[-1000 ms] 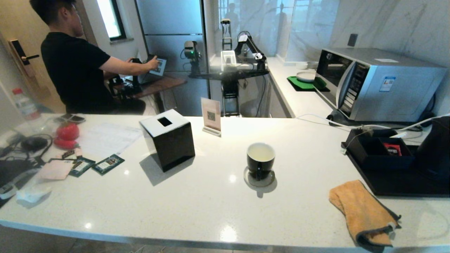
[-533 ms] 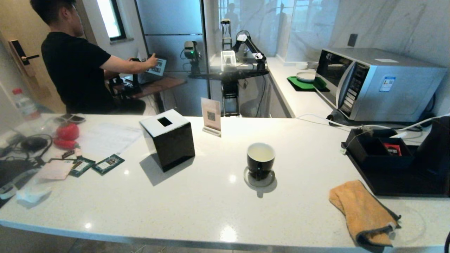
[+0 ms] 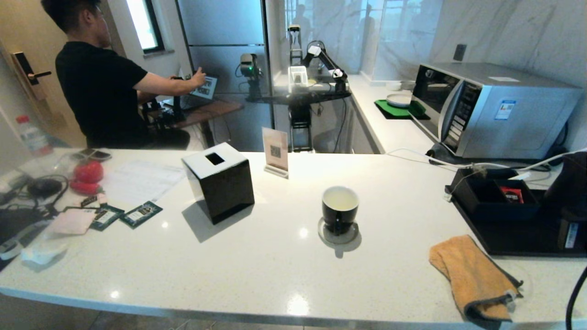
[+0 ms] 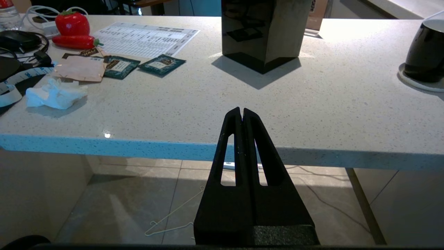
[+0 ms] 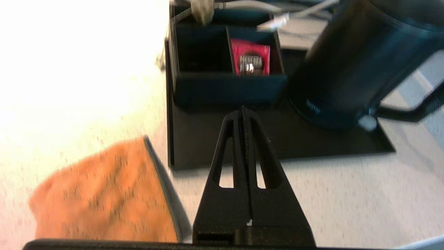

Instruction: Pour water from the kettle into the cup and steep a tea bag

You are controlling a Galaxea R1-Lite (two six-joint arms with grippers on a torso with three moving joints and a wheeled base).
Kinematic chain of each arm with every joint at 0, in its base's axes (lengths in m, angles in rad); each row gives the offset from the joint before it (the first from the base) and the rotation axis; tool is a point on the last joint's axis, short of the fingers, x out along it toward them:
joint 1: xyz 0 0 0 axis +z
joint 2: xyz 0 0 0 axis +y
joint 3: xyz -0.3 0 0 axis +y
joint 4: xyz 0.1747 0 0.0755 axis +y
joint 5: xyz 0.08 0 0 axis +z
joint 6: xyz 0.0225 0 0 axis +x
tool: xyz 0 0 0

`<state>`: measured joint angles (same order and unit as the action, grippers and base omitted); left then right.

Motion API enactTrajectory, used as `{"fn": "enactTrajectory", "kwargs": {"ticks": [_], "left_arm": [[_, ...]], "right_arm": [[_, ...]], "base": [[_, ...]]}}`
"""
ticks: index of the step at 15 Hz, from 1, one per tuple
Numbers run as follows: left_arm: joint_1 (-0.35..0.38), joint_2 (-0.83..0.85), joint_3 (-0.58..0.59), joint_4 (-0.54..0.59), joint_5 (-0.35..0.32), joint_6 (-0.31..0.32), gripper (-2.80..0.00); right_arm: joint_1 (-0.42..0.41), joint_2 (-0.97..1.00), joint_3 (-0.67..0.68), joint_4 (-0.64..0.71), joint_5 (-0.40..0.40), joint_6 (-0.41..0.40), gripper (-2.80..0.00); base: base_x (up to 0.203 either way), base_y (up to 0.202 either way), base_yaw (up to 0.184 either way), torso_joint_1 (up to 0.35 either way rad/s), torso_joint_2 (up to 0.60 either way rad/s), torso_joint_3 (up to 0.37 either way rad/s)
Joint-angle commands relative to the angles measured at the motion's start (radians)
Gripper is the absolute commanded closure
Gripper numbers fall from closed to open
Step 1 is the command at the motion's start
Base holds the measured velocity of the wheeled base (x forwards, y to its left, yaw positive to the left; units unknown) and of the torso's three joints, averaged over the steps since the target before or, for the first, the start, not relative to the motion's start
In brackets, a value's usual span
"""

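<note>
The black cup point(image 3: 340, 208) with its white inside stands on a round grey coaster point(image 3: 338, 234) mid-counter; it also shows in the left wrist view point(image 4: 425, 52). The black kettle point(image 3: 571, 183) stands on a black tray point(image 3: 504, 238) at the far right, partly cut off. My right gripper point(image 5: 242, 111) is shut and empty. It hovers over the tray's near part, with the kettle point(image 5: 347, 69) ahead and to one side. A small grey-brown tea bag point(image 5: 202, 8) lies on the organiser box's far rim. No water shows. My left gripper point(image 4: 241, 110) is shut and parked before the counter's front edge.
An orange cloth point(image 3: 472, 275) lies beside the tray. The organiser box point(image 3: 495, 201) holds a red packet point(image 3: 511, 195). A black tissue box point(image 3: 220, 181), green sachets point(image 3: 140, 214) and clutter sit to the left. A microwave point(image 3: 495, 110) stands behind. A person works at the back left.
My right arm has swung in toward the tray; part of it and a black cable now show at the head view's right edge. The cup and kettle have not moved.
</note>
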<state>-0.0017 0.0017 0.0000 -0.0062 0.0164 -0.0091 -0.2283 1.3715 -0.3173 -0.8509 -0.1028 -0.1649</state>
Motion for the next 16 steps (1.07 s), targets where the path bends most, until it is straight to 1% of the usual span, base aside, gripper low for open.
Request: {"fn": "enactTrajectory", "kwargs": {"ticks": [1, 4, 8, 11, 16], "left_arm": [[0.0, 0.0, 0.0, 0.0, 0.0, 0.0, 0.0], [0.0, 0.0, 0.0, -0.001, 0.0, -0.001, 0.0], [0.0, 0.0, 0.0, 0.0, 0.0, -0.002, 0.0], [0.0, 0.0, 0.0, 0.0, 0.0, -0.002, 0.0], [0.0, 0.0, 0.0, -0.001, 0.0, -0.001, 0.0]], "right_arm": [[0.001, 0.058, -0.086, -0.002, 0.0, 0.0, 0.0], [0.001, 0.134, -0.238, 0.018, -0.005, -0.001, 0.0], [0.003, 0.208, -0.436, 0.154, -0.005, -0.002, 0.0], [0.006, 0.254, -0.559, 0.299, -0.002, 0.0, 0.0], [0.005, 0.323, -0.705, 0.448, 0.003, 0.003, 0.0]], "base": [[0.0, 0.0, 0.0, 0.0, 0.0, 0.0], [0.0, 0.0, 0.0, 0.0, 0.0, 0.0], [0.0, 0.0, 0.0, 0.0, 0.0, 0.0], [0.0, 0.0, 0.0, 0.0, 0.0, 0.0], [0.0, 0.0, 0.0, 0.0, 0.0, 0.0]]}}
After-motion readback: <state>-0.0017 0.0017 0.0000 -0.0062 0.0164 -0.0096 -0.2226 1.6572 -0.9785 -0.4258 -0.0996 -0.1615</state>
